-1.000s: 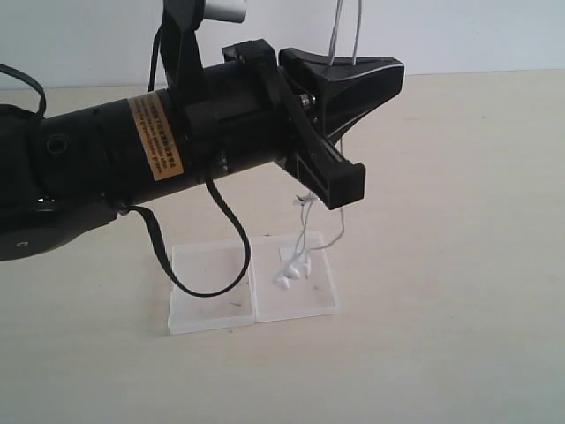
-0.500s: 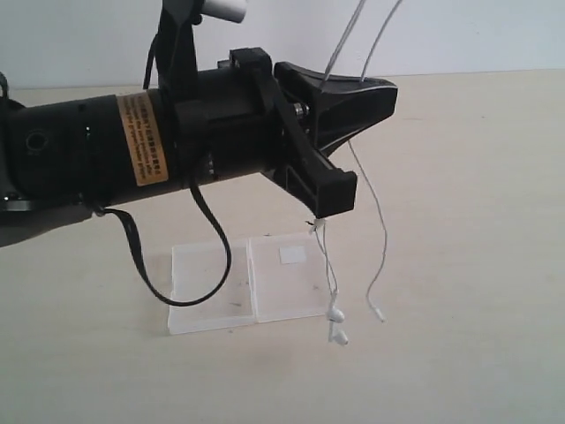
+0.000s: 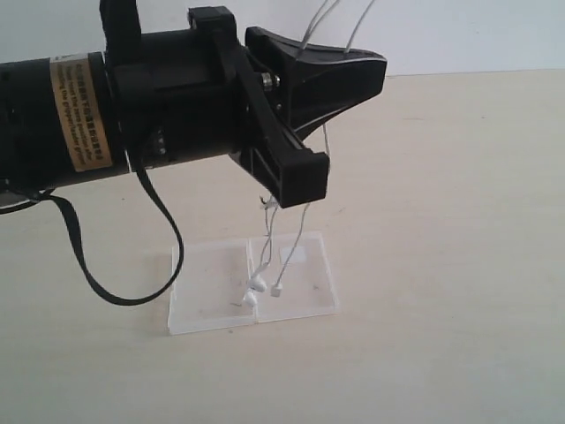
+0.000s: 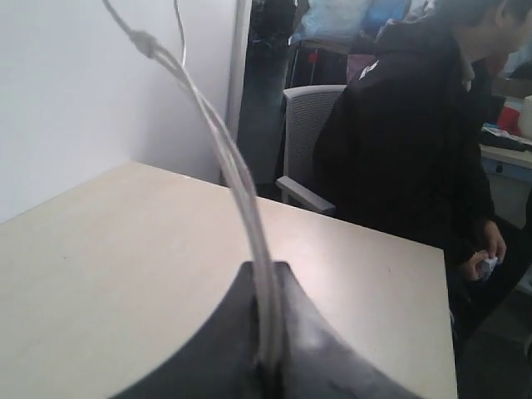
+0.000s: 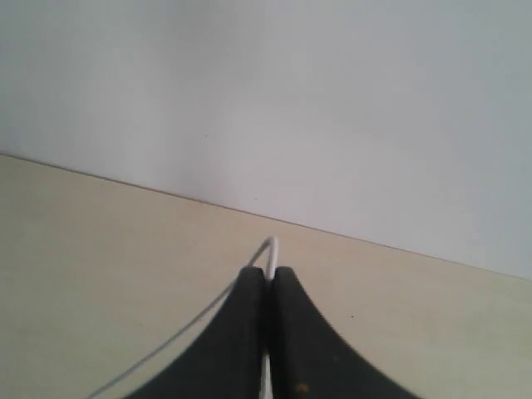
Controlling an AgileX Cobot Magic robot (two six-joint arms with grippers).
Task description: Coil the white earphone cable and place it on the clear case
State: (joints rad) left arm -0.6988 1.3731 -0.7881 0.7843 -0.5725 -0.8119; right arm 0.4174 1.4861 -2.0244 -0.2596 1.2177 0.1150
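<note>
Translucent plastic case [image 3: 208,305], matt, seemingly wooden table [image 3: 441,265]

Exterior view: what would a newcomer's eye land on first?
The big black left gripper fills the upper left of the exterior view. It is shut on the white earphone cable, whose earbuds hang down over the clear case on the table. In the left wrist view, a seated person in dark clothing beyond the table's far edge also draws the eye.
</note>
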